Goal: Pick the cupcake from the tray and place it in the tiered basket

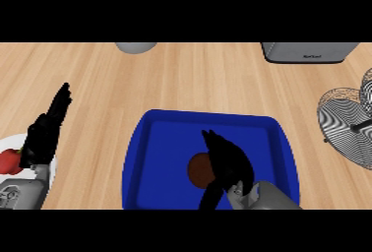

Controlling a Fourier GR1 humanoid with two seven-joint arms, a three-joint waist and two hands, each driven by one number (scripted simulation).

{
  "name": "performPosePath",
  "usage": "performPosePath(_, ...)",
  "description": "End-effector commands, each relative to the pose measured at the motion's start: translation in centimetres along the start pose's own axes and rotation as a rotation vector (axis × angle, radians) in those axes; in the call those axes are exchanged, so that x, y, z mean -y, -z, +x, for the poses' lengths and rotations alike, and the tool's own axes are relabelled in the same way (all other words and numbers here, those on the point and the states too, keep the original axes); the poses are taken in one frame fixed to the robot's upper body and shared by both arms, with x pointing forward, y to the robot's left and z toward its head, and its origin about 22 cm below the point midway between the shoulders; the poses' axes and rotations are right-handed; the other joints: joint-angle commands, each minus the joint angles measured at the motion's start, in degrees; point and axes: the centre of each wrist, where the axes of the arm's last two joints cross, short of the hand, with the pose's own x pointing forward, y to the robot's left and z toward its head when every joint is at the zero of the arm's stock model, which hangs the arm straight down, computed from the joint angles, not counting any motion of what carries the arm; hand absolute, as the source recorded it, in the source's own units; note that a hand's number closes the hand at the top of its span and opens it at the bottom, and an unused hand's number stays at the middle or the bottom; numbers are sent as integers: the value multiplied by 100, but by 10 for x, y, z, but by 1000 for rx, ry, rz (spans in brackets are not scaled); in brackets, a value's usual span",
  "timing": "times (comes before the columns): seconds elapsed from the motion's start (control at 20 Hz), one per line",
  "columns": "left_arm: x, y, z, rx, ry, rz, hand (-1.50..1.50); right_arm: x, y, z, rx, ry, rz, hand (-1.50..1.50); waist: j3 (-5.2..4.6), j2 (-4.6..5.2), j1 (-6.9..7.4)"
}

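A brown cupcake (198, 169) lies in the blue tray (163, 123) near its front middle. My right hand (231, 163) is over the tray, right beside the cupcake and covering its right side; the fingers point away from me and the thumb hangs down at the cupcake's front. The wire tiered basket (347, 129) stands at the right edge of the counter, well apart from the tray. My left hand (45, 132) rests open at the left edge, fingers straight and pointing up.
A white plate (9, 143) with a red fruit (9, 161) lies under my left hand at the left edge. A grey appliance (309, 51) stands at the back right and a grey round object (136, 47) at the back middle.
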Motion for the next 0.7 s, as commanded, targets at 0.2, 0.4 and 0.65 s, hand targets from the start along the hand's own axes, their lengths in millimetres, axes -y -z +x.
performPosePath(0.2, -2, -1, 6, 2, 3, -5, 0, -5, 15, 11, -106, -35, 41, -150, 2, -1, 14)
performPosePath(0.4, -5, 10, 10, 16, 14, -2, 0, -22, 23, 14, -101, -19, 50, -150, 1, 4, 5)
performPosePath(0.65, 14, -2, -7, 5, -8, -13, 0, -37, 30, 19, -96, -12, 78, -150, 1, 6, 13)
